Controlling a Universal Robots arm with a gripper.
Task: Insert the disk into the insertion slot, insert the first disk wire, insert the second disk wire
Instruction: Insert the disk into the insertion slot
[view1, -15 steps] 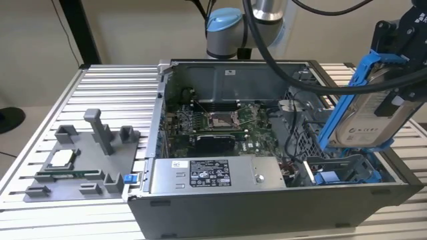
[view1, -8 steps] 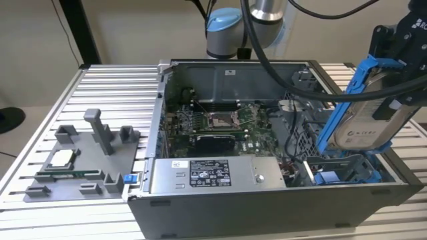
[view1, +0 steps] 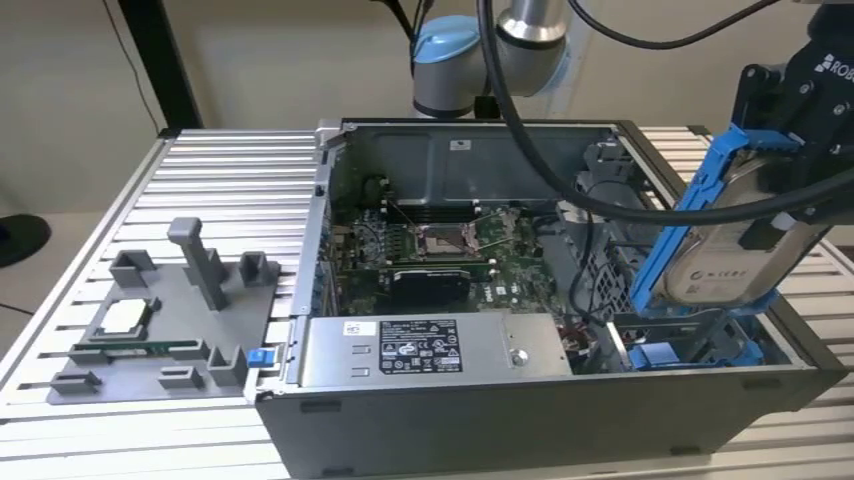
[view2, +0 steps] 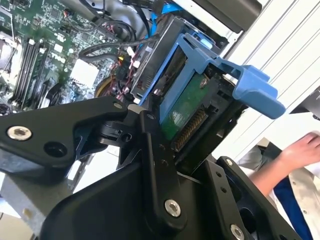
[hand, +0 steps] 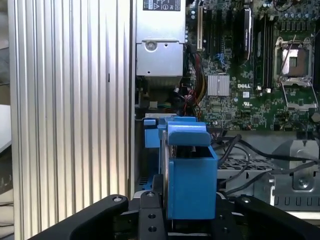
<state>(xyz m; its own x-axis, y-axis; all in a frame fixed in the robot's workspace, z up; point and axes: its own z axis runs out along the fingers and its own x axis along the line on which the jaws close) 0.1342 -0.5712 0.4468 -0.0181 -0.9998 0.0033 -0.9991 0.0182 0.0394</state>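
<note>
Disk (view1: 727, 265) and blue carrier frame (view1: 683, 215) hang tilted in the gripper (view1: 774, 170), which is clenched across the upper end of the drive, one finger to each side of the frame in both wrist views. The lower end points down toward the insertion slot (view1: 694, 335), which lies directly below the gripper at the near corner of the PC case (view1: 534, 420), and the disk has not entered it. I judge the drive stiff and dense, fairly heavy for its bulk, so a hold this far from its middle leaves a long lever that could let it swing or slip. The metal faces look smooth and would give little friction; the plastic frame should grip better but may flex a little under pressure. In the second wrist view a green circuit board (view2: 187, 107) shows on the drive's underside between the fingers, and that face, with the connector end, is the fragile part to keep pads off. The frame's long side rails seem the safest place to hold. Loose cables (view1: 587, 300) lie beside the slot, below the gripper.
</note>
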